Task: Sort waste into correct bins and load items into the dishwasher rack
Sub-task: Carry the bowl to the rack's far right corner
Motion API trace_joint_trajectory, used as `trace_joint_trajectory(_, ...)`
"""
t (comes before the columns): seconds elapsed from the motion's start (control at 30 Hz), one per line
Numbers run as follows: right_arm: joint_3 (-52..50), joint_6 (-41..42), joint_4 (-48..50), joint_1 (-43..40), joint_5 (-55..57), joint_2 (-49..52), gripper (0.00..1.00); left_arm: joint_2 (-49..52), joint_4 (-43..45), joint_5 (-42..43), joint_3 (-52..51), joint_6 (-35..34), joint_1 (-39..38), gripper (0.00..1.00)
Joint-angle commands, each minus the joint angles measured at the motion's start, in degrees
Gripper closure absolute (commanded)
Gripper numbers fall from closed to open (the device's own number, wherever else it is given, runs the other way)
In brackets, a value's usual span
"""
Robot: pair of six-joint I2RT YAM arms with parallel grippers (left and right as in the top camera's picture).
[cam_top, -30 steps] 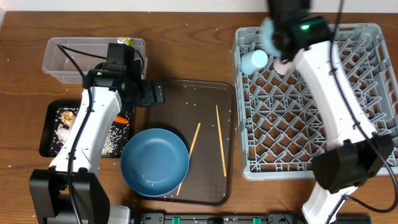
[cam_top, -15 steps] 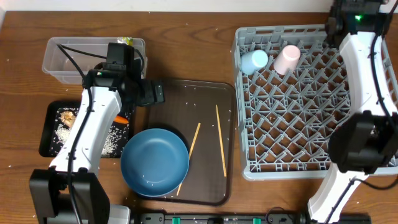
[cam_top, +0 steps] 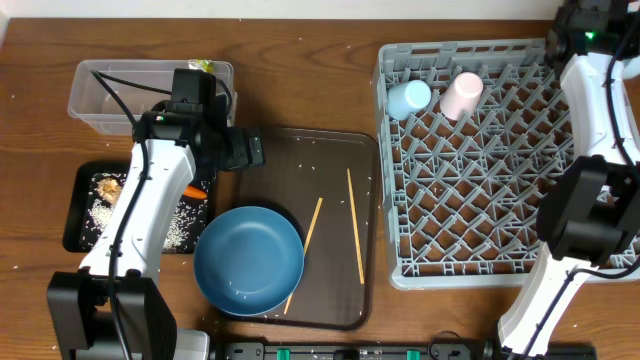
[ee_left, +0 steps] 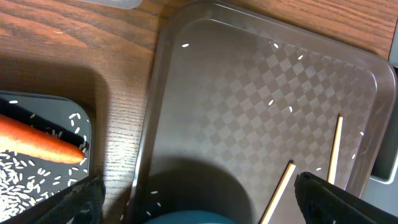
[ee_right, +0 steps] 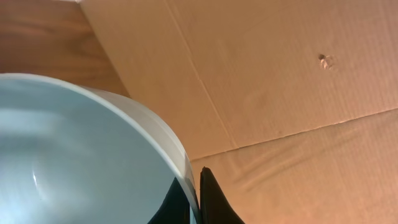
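Overhead: R arm has swung off the dishwasher rack to its far right corner within the last sec. Bowl not racked yet, likely being re-aimed. Light-blue cup & pink cup sit in rack.

L wrist: left gripper unmoved, jaws fully wide, empty, over serving tray. Carrot in black tray.

R wrist: right gripper jaws pinched tight on rim of small light-blue bowl.

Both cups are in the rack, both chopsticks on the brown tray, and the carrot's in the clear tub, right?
Not quite. The carrot lies in the black tray, not the clear tub; the left wrist view shows it. The light-blue cup and pink cup are in the rack, and both chopsticks lie on the brown tray.
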Motion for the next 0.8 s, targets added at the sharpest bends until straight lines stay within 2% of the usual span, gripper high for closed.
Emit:
trace_joint_trajectory(0.0, 0.04, -5.27, 0.04, -1.90, 1.57, 2.40, 0.99, -0.31, -0.07, -0.74, -0.26, 0.33, 0.20, 0.02)
trace_joint_trajectory(0.2, 0.04, -5.57, -3.50, -1.99, -3.74, 4.52, 0.99, -0.31, -0.07, -0.72, -0.26, 0.33, 0.20, 0.02)
trace_joint_trajectory(0.77, 0.04, -5.38, -4.00, 2.51, -8.55, 5.99, 0.99, -0.31, -0.07, -0.74, -0.26, 0.33, 0.20, 0.02)
